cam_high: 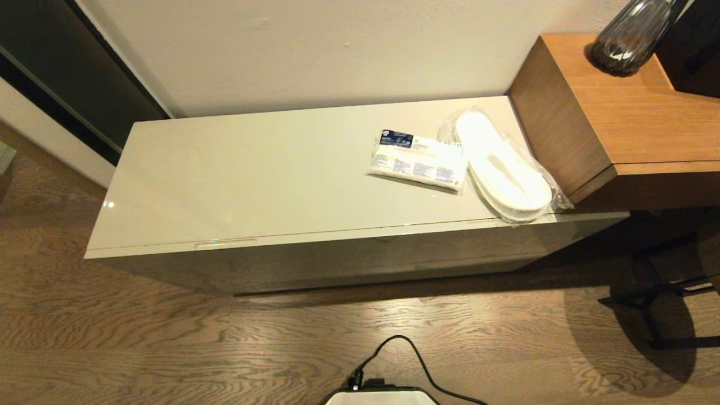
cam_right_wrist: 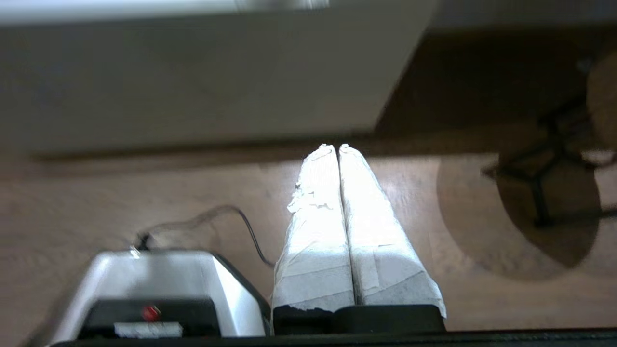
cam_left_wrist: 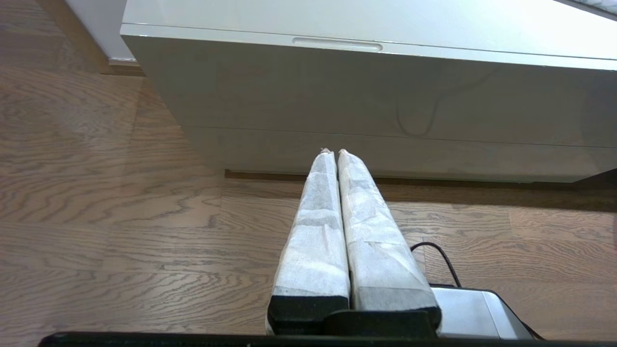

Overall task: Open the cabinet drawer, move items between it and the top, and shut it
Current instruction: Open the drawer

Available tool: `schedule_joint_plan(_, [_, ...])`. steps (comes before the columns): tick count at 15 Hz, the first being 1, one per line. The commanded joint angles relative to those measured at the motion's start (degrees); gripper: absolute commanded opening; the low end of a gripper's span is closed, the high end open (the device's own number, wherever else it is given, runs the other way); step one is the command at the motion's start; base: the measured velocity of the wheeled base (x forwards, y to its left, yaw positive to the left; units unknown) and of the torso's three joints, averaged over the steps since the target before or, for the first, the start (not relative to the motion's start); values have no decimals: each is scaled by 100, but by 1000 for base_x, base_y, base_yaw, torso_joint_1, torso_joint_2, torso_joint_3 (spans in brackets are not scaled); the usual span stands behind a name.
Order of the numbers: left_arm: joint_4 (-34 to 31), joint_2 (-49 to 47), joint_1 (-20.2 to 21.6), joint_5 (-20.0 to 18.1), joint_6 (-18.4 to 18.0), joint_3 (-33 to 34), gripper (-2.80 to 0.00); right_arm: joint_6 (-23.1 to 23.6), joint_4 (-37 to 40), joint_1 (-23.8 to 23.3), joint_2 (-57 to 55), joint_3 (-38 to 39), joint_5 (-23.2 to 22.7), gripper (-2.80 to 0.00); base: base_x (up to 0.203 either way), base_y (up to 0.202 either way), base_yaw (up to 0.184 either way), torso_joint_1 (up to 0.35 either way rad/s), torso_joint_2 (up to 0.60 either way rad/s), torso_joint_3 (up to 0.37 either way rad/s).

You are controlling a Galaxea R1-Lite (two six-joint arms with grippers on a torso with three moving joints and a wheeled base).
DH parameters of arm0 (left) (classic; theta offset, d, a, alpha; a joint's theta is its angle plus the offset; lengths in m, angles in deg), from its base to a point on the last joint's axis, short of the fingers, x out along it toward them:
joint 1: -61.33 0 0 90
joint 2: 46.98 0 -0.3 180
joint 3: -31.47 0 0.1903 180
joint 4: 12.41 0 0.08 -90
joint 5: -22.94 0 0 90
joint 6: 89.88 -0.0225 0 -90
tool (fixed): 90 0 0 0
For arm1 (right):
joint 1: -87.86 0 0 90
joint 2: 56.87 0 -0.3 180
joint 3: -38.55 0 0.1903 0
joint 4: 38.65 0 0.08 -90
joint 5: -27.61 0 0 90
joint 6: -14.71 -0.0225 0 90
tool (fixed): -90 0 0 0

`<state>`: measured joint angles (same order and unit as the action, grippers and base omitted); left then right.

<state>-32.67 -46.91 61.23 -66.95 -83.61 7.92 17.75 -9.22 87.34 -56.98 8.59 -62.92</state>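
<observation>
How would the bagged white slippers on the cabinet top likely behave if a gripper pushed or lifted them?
The slippers look flat and thin, so probably light and floppy. Their loose clear wrap may slip or crinkle under the fingers. They overhang the front edge of the top, so a push could tip them off.

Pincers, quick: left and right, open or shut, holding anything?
Left pincer: shut, empty, low before the cabinet drawer.
Right pincer: shut, empty, above the floor by the cabinet.
</observation>
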Motion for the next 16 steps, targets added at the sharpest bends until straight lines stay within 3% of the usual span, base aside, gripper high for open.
schedule_joint_plan(1, [6,-7,1,-2,5,1,-280,-124,928,0,-12,-1350,-226,-280,0,0,0,0,0,0])
schedule_joint_plan(3, [6,-7,1,-2,5,1,-280,-431,1771,0,-212,-2816,-552,-280,0,0,0,0,0,0])
schedule_joint_plan(6, [6,-7,1,1,5,1,-280,-1053,2443,-232,-1555,-4641,-845,-280,0,0,0,0,0,0])
schedule_joint_plan(11, [6,-7,1,-1,5,1,-280,-1235,3065,-592,-3941,-4970,-1667,-280,0,0,0,0,0,0])
schedule_joint_plan(13, [6,-7,1,-2,5,1,-280,-1239,2629,-548,-5106,-4872,-1806,-280,0,0,0,0,0,0])
schedule_joint_plan(16, [6,-7,1,-2,5,1,-280,-1257,1194,-281,-6758,-4652,-1618,-280,0,0,0,0,0,0])
